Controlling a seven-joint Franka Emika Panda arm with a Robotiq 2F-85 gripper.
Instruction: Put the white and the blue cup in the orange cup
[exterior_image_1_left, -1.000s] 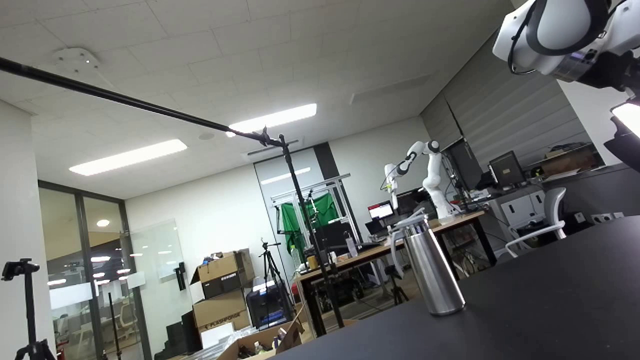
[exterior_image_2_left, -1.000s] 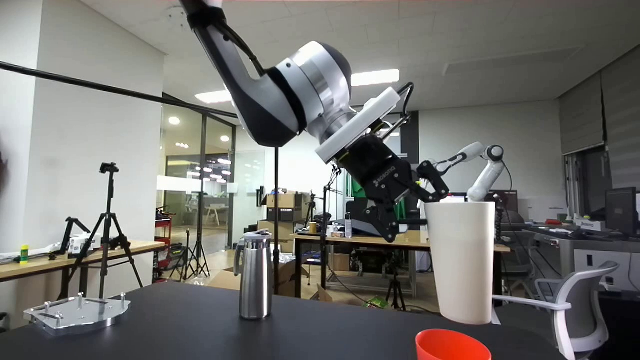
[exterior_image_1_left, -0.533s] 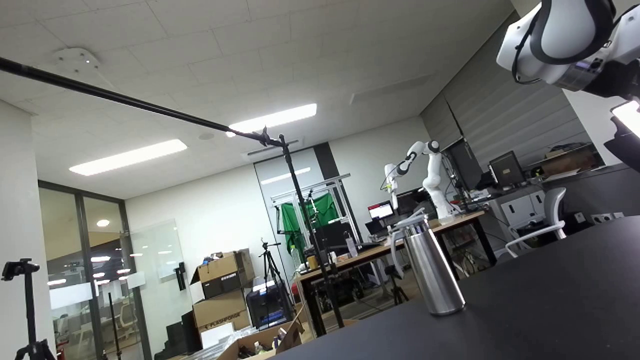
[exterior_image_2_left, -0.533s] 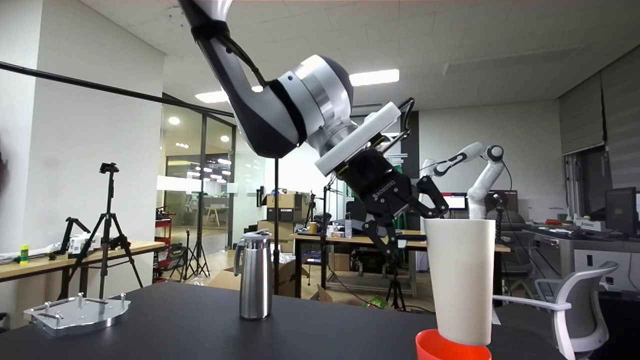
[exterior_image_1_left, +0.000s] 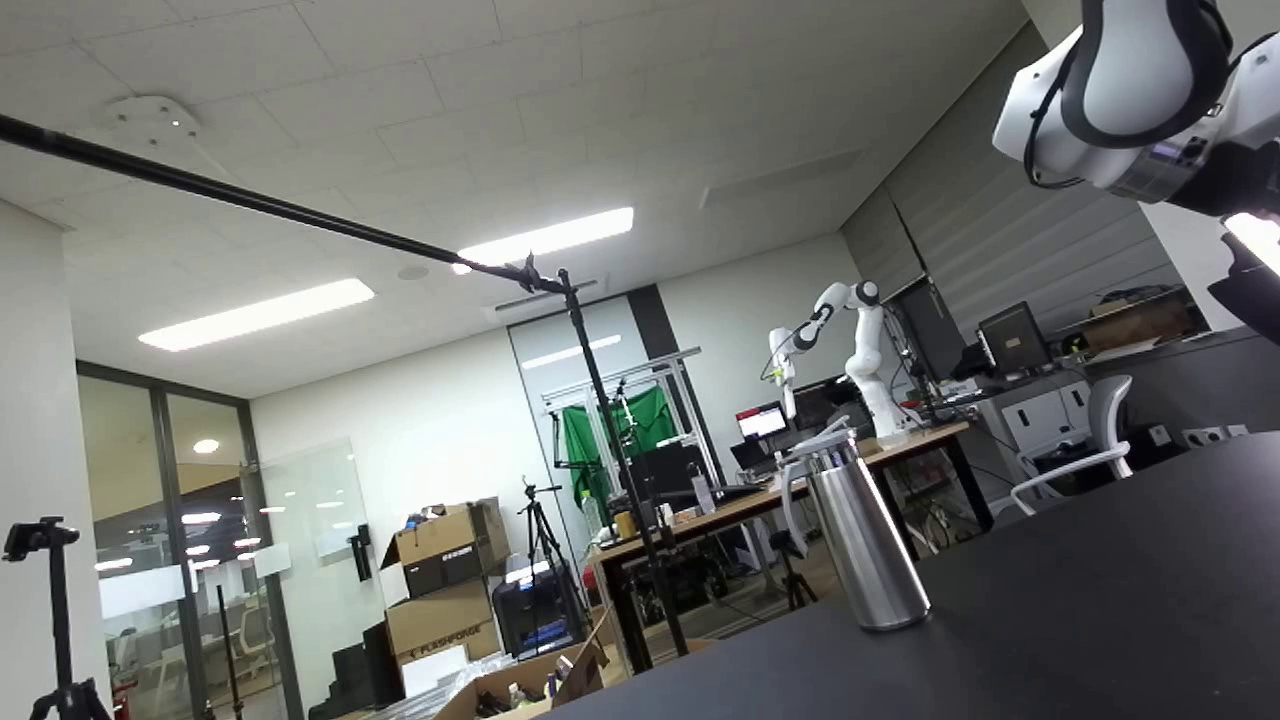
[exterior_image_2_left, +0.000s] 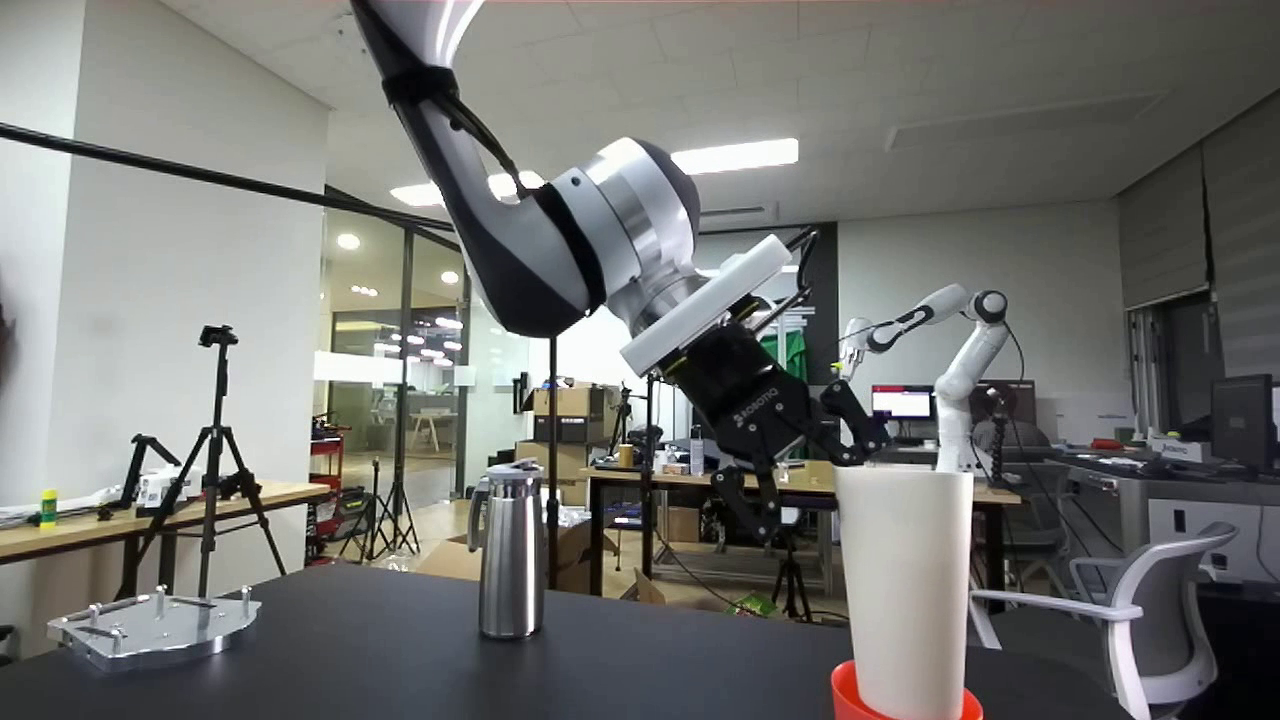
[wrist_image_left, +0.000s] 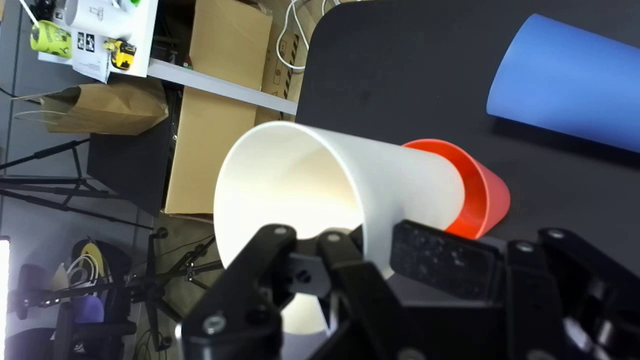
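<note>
The white cup (exterior_image_2_left: 905, 590) is tall and nearly upright in an exterior view. Its lower end is inside the rim of the orange cup (exterior_image_2_left: 850, 695), which looks red and stands on the black table. In the wrist view, the white cup (wrist_image_left: 420, 175) points its open mouth at the camera, and its base overlaps the mouth of the orange cup (wrist_image_left: 495, 200). My gripper (exterior_image_2_left: 825, 490) is shut on the white cup's rim; in the wrist view, the gripper (wrist_image_left: 377, 240) has one finger inside the wall and one outside. The blue cup (wrist_image_left: 570, 85) shows only in the wrist view, beside the orange cup.
A steel pitcher (exterior_image_2_left: 512, 560) stands on the black table (exterior_image_2_left: 400, 660); the pitcher (exterior_image_1_left: 868, 550) also shows in the other frame. A silvery plate with posts (exterior_image_2_left: 150, 630) lies at the table's left. An office chair (exterior_image_2_left: 1150, 610) is beyond the right edge.
My gripper has moved down with the white cup, and slightly left in the last half second. The cup's base has gone from above the orange cup to inside its rim.
</note>
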